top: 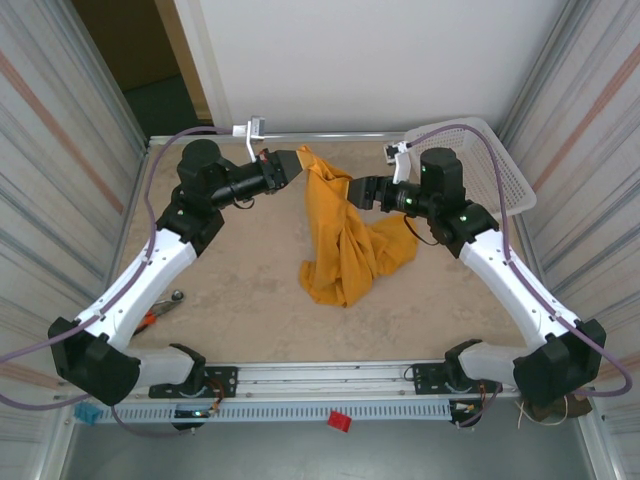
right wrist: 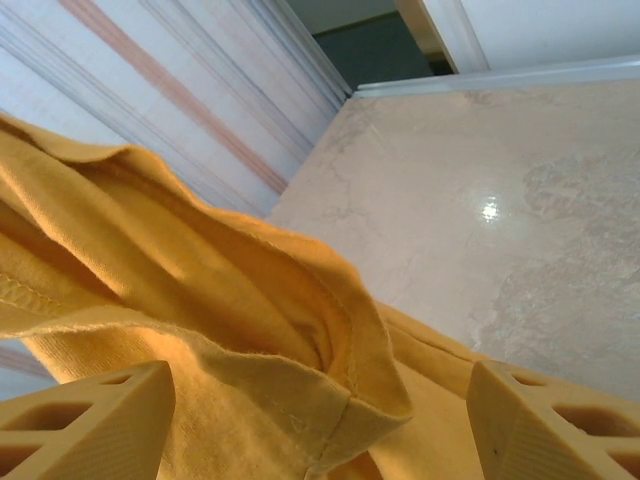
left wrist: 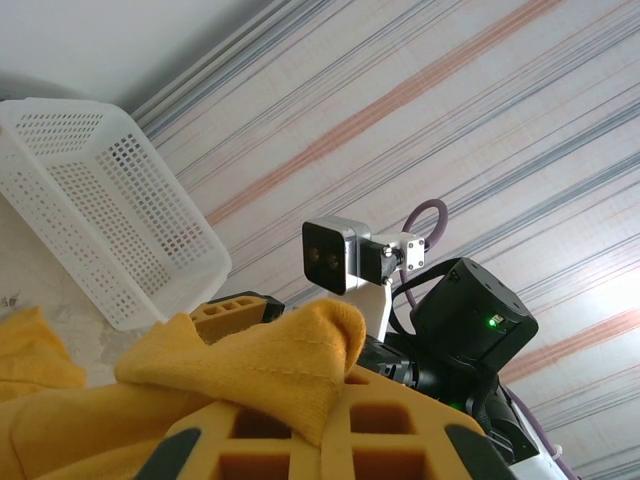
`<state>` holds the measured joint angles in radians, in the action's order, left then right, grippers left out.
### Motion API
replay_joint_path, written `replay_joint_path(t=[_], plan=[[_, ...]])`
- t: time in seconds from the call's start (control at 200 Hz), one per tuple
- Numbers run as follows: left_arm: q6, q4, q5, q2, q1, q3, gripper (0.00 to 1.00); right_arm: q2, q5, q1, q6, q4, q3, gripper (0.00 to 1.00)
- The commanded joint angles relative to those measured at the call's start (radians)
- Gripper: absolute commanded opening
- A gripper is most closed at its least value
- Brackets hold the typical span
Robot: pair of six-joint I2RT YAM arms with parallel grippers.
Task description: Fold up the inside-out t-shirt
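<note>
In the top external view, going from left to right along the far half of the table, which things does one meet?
Left gripper holding the cloth → inside-out t-shirt hanging down to the table → right gripper → white basket at the far right corner.

The mustard t-shirt (top: 343,232) hangs bunched mid-table, top edge lifted, lower folds on the tabletop

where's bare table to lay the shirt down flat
Bare marble table lies between the left arm and the hanging t-shirt, and along the near rail. It is crowded right of the shirt by the right hand, with the basket in the far-right corner.
</note>
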<state>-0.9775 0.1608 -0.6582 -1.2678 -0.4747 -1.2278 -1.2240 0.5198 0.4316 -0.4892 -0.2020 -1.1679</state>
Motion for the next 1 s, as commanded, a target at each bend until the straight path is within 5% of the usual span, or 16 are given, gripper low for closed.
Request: replay_joint_path(t=[0.0, 0.17, 0.381, 0.551, 0.631, 0.706, 0.992], plan=[[0.003, 0.022, -0.008, 0.035, 0.001, -0.012, 0.00, -0.002, 0.029, -0.004, -0.025, 0.039, -0.002, 0.75], [0.003, 0.023, -0.002, 0.032, 0.000, -0.007, 0.00, -0.032, 0.135, -0.004, -0.062, 0.097, -0.029, 0.61], [0.007, 0.027, 0.005, 0.023, 0.002, -0.014, 0.00, -0.041, 0.188, 0.003, -0.104, 0.143, -0.041, 0.00], [0.040, -0.015, 0.013, 0.015, 0.023, -0.028, 0.01, -0.026, 0.185, -0.036, -0.123, 0.144, -0.125, 0.00], [0.091, -0.084, 0.033, 0.015, 0.067, -0.036, 0.42, -0.043, 0.204, -0.059, -0.130, 0.129, -0.240, 0.00], [0.144, -0.125, 0.045, 0.024, 0.115, -0.026, 0.61, -0.065, 0.205, -0.066, -0.130, 0.103, -0.367, 0.00], [0.333, -0.278, 0.193, 0.142, 0.095, 0.195, 0.74, -0.098, 0.054, -0.069, -0.134, 0.011, -0.559, 0.00]])
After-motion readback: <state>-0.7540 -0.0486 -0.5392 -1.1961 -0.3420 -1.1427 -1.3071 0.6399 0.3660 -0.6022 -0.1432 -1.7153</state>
